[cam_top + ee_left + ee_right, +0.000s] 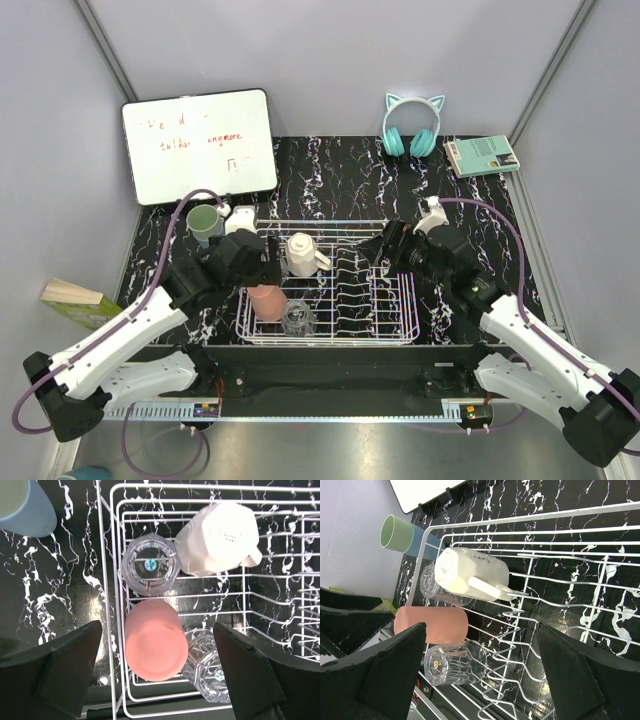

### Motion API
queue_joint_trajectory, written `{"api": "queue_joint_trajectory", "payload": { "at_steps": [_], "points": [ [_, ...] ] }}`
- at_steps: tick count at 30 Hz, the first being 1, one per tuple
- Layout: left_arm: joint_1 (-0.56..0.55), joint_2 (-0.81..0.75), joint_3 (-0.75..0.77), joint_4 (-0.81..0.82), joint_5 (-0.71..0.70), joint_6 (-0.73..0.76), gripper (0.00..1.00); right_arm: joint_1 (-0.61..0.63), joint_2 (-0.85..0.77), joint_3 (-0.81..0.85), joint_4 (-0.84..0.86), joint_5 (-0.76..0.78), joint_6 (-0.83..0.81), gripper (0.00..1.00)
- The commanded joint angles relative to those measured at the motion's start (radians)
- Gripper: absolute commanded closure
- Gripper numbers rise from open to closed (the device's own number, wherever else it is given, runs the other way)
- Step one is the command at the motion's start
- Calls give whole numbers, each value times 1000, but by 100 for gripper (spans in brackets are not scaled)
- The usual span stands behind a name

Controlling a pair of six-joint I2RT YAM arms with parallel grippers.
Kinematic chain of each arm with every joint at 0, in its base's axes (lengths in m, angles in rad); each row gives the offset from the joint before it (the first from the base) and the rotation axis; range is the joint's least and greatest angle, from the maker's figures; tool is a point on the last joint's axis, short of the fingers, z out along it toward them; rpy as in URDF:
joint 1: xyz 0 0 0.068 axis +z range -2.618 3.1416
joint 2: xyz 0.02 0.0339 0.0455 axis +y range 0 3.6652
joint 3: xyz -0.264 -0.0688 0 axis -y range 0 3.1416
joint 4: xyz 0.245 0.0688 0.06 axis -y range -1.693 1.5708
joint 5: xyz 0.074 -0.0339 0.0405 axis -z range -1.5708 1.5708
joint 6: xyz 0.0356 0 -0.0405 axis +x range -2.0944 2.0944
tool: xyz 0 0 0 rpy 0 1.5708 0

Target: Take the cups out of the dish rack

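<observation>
Faintly, whiteboard (200, 145) reads "anymore"; cream mug (217, 540) print blurred

A white dish rack (385, 300) on a black, white-veined table (330, 170) holds a pink cup (156, 640), a cream mug (217, 537) and clear glasses (150, 565), with a pale green cup (395, 534) inside a blue cup (422, 542) at ten o'clock.

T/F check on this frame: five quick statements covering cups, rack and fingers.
1. The pink cup is inside the dish rack. True.
2. The cream mug is outside the rack. False: the cream mug is in the rack, next to a glass.
3. Two clear glasses are in the rack. True.
4. The left fingers are shut on the pink cup. False: the left gripper is open and holds nothing.
5. The green cup is in the rack. False: the green cup sits nested in the blue cup, outside the rack.
</observation>
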Motion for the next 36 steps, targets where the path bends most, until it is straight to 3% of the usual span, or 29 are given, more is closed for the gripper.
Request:
{"api": "queue_joint_trajectory", "payload": {
  "at_steps": [1, 16, 22, 26, 33, 36],
  "points": [
    [-61, 2, -19, 8, -71, -75, 1, -1, 1, -3, 8, 11, -4, 0],
    [-114, 82, -103, 24, -67, -134, 1, -1, -28, -30, 3, 14, 4, 0],
    [-123, 93, -120, 44, -51, -142, 9, -1, -35, -35, -3, 19, 2, 0],
    [-125, 106, -131, 53, -47, -139, 22, -1, -30, -32, -3, 19, 1, 0],
    [-128, 123, -148, 63, -41, -136, 64, -1, -28, -35, -4, 19, -2, 0],
    [-129, 120, -145, 63, -44, -128, 100, -2, -30, -35, -3, 19, -4, 0]
  ]
}}
